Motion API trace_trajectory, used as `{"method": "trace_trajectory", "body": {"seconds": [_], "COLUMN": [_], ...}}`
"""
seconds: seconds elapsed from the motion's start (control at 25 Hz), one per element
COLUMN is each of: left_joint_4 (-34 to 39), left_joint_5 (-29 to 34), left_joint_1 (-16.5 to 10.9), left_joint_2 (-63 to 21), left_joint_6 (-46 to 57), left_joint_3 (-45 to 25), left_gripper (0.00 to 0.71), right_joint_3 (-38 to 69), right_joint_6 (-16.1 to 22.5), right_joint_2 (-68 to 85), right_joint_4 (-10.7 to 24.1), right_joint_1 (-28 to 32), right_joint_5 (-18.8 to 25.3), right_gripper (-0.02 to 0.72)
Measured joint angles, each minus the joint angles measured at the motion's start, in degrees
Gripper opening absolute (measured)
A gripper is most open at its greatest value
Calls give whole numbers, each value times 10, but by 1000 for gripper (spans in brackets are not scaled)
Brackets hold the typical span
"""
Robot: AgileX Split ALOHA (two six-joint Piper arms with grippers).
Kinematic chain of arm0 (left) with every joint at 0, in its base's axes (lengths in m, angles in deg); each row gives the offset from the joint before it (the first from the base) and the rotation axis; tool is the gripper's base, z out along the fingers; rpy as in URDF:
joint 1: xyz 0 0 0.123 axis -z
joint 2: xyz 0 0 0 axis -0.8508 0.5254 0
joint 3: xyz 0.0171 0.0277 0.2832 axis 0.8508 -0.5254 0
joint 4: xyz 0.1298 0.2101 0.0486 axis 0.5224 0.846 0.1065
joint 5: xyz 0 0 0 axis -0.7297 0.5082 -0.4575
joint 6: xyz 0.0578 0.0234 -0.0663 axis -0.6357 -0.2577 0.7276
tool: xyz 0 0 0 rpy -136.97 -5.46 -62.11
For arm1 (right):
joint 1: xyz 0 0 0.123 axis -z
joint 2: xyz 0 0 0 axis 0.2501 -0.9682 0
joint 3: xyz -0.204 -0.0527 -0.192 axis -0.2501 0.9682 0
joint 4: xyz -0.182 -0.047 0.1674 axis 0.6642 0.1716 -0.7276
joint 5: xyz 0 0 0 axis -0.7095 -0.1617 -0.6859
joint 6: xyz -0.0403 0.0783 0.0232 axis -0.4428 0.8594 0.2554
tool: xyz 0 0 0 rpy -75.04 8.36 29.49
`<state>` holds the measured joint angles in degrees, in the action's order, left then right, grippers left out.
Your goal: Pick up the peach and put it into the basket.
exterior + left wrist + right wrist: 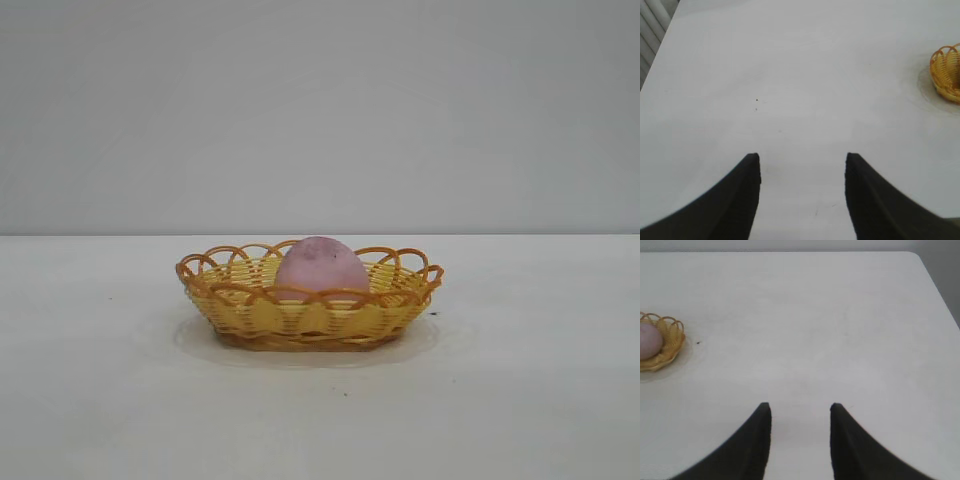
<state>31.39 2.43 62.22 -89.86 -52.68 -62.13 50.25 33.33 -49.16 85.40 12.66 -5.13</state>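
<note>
The pink-mauve peach (321,265) lies inside the yellow wicker basket (250,310) in the middle of the white table. In the right wrist view the peach (648,339) shows in the basket (671,340) far off to the side. Only a piece of the basket (946,75) shows in the left wrist view. My left gripper (803,157) hangs open over bare table, well away from the basket. My right gripper (800,406) is also open, with nothing between its fingers. Neither arm appears in the exterior view.
A white table (520,400) spreads around the basket. Its far corner (912,255) shows in the right wrist view and a table edge (660,45) in the left wrist view. A tiny dark speck (698,343) lies beside the basket.
</note>
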Motion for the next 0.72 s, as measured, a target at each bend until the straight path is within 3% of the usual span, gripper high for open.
{"method": "trace_trajectory", "body": {"seconds": [0.72], "left_joint_4": [0], "left_joint_5": [0], "left_joint_1": [0], "left_joint_2": [0], "left_joint_6": [0], "left_joint_3": [0], "left_gripper": [336], "right_joint_3": [0], "right_joint_6": [-1], "right_joint_2": [0], "right_joint_4": [-4], "right_joint_1": [0], "right_joint_5": [0], "right_gripper": [239]}}
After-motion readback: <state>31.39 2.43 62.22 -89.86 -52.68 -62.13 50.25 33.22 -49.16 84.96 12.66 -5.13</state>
